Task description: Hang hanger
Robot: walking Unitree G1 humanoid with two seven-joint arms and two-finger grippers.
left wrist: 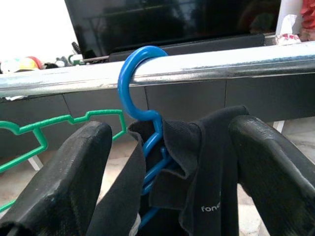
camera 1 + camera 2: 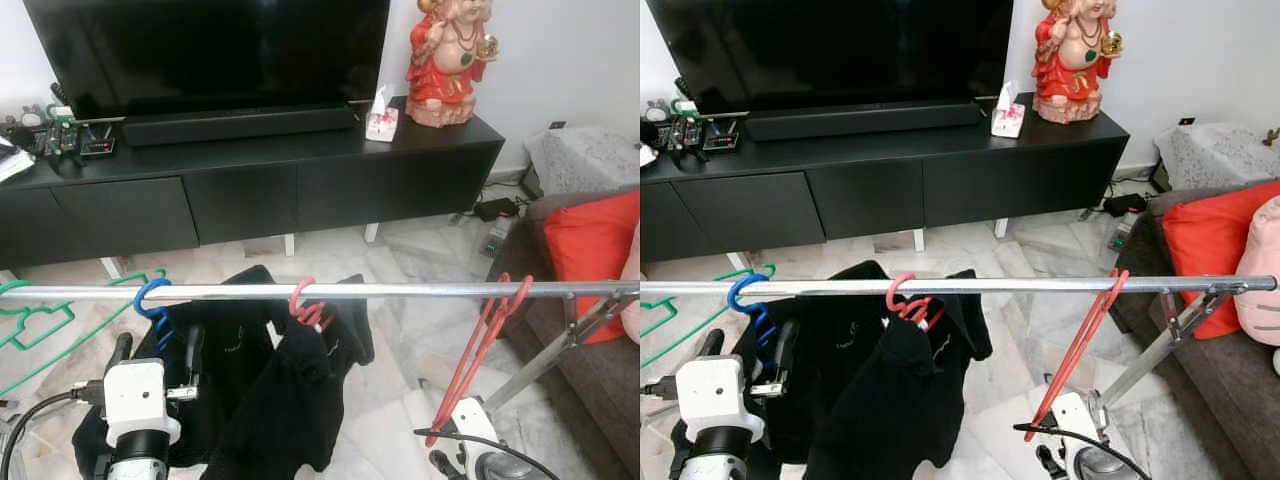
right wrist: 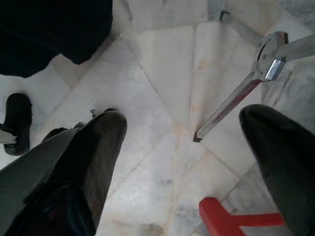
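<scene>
Nearest: left gripper (image 2: 157, 352), raised just below the rail, fingers spread wide. Left wrist view: the two black fingers (image 1: 64, 177) stand either side of the blue hanger (image 1: 142, 98) and the black garment (image 1: 197, 162) on it, gripping neither.

Right gripper (image 3: 187, 142) low at the near right, by the foot of the red hanger (image 2: 480, 350). Right wrist view: fingers wide apart, holding nothing, looking down on the marble floor (image 3: 162, 88) and a rack leg (image 3: 231, 103); a red hanger corner (image 3: 221, 219) sits below the gap.

Metal rail (image 2: 400, 291) runs level across the scene. Blue hanger hooked over it near the left end, carrying the black garment. Pink hanger (image 2: 305, 300) hooked at about the middle, with a second black garment (image 2: 300, 390). Red hanger hooked near the right end, bare, hanging slanted toward the right gripper. Green hanger (image 2: 40, 315) at the rail's far left, hooked on.

Right of the rack: grey sofa (image 2: 600, 370) with red cushion (image 2: 595, 245).

Farthest: black TV cabinet (image 2: 250, 185) against the wall. On its top, a soundbar (image 2: 235, 125) under the television (image 2: 210, 50), a tissue box (image 2: 381, 120) right of the soundbar, a red figurine (image 2: 447, 60) at the right end, small clutter (image 2: 50, 135) at the left end.
</scene>
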